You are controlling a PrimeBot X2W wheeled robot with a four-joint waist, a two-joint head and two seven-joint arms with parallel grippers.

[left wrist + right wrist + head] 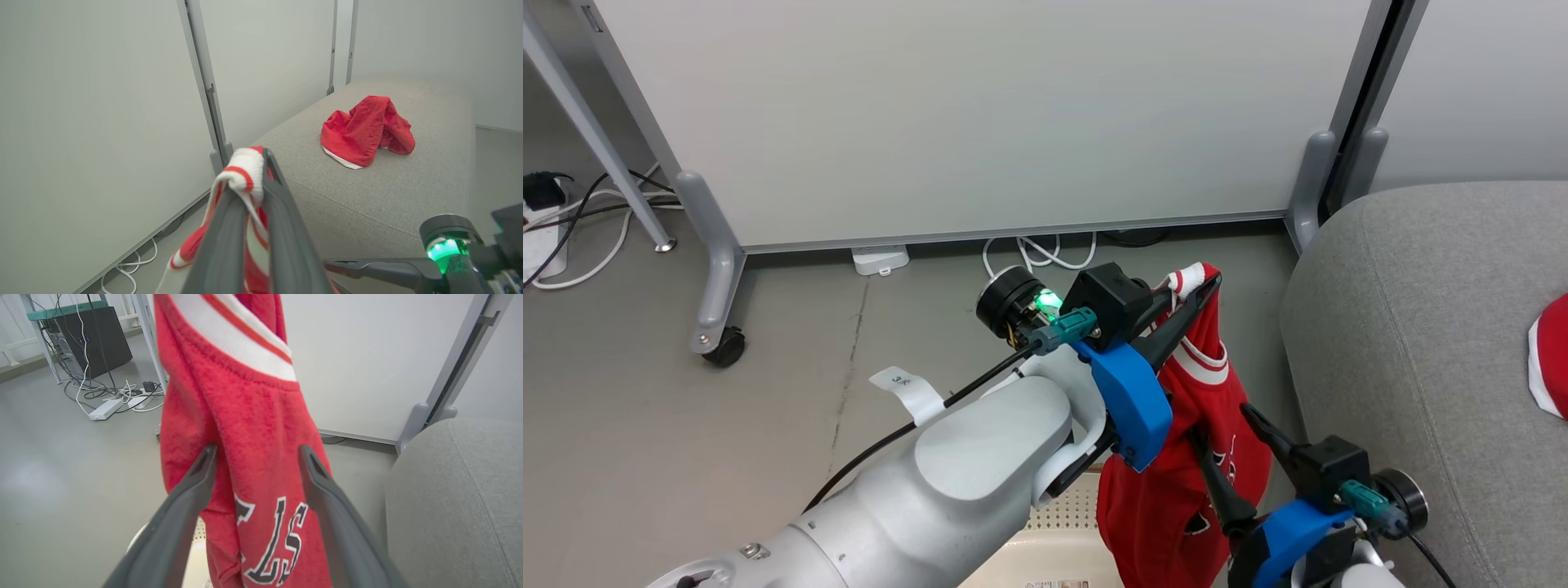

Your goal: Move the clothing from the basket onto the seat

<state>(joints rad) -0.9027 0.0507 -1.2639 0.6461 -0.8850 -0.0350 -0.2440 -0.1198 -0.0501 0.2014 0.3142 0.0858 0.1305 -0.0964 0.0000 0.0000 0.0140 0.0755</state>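
Observation:
A red garment (1176, 498) with white stripe trim and black-and-white lettering hangs in the air beside the grey seat (1421, 327). My left gripper (1207, 284) is shut on its striped collar trim (245, 167), holding it up above the cream perforated basket (1054, 523). My right gripper (257, 453) is open, its two fingers straddling the hanging fabric (253, 428) just above the lettering. In the head view it (1219, 420) sits low against the garment's right side. Another red garment (363, 130) lies crumpled on the seat (388, 196).
A white partition panel (980, 114) on grey castor feet (719, 327) stands behind, with white cables (1037, 253) and a power strip (880, 260) on the floor under it. A black computer case (98, 330) and more cables lie further left.

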